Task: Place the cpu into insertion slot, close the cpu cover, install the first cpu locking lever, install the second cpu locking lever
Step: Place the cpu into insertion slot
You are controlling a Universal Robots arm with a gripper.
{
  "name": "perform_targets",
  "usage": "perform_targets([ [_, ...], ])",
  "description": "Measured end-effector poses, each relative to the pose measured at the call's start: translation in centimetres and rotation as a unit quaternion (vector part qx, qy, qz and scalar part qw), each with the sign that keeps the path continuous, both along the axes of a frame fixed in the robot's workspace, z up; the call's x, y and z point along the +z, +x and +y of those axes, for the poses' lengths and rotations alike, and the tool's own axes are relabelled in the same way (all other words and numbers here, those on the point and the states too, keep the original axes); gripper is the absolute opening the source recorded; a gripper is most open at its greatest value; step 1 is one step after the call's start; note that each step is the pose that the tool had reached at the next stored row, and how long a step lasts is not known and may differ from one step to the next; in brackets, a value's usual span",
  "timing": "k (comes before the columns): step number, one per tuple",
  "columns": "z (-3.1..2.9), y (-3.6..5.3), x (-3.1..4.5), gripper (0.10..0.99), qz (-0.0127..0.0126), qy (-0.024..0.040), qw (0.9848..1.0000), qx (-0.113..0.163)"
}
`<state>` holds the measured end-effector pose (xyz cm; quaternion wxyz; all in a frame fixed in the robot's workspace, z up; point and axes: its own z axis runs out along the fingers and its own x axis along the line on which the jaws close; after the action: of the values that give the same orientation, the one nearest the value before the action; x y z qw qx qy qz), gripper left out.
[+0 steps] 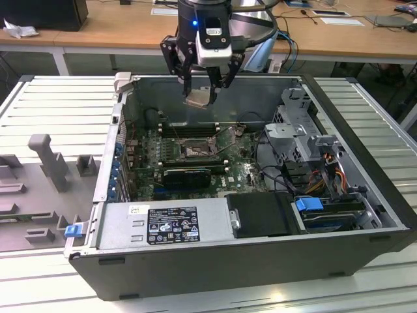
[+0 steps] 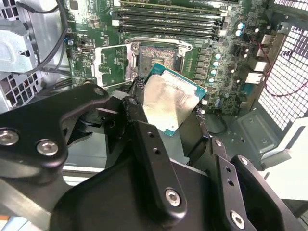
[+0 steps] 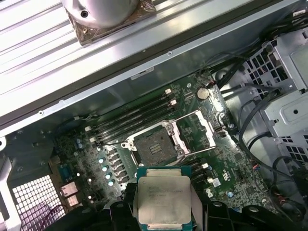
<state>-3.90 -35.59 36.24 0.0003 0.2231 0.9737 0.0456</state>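
claw (image 1: 202, 91) clenched on the cpu (image 1: 199, 98), over the far side of the open computer case (image 1: 215, 274)
cpu hangs well above the insertion slot (image 3: 155, 148), whose cpu cover (image 3: 199, 127) stands flipped open beside it. seating it well likely means keeping it level and squared to the slot. corner marks and locking levers are hard to make out.

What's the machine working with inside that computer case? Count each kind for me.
Flat square silver-grey cpu chip, held in the end effector: 1
Square dark-framed insertion slot, empty: 1
Thin silver-grey metal cpu cover frame, swung open: 1
Total: 3
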Motion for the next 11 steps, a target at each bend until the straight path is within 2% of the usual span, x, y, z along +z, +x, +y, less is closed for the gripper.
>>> perform_targets([
  [4,0.00,0.00,-0.01,0.533,0.0000,0.0000,0.9997,-0.024],
  [8,0.00,0.00,-0.02,0.533,0.0000,0.0000,0.9986,-0.053],
  [11,0.00,0.00,-0.03,0.533,0.0000,0.0000,0.9983,-0.058],
])
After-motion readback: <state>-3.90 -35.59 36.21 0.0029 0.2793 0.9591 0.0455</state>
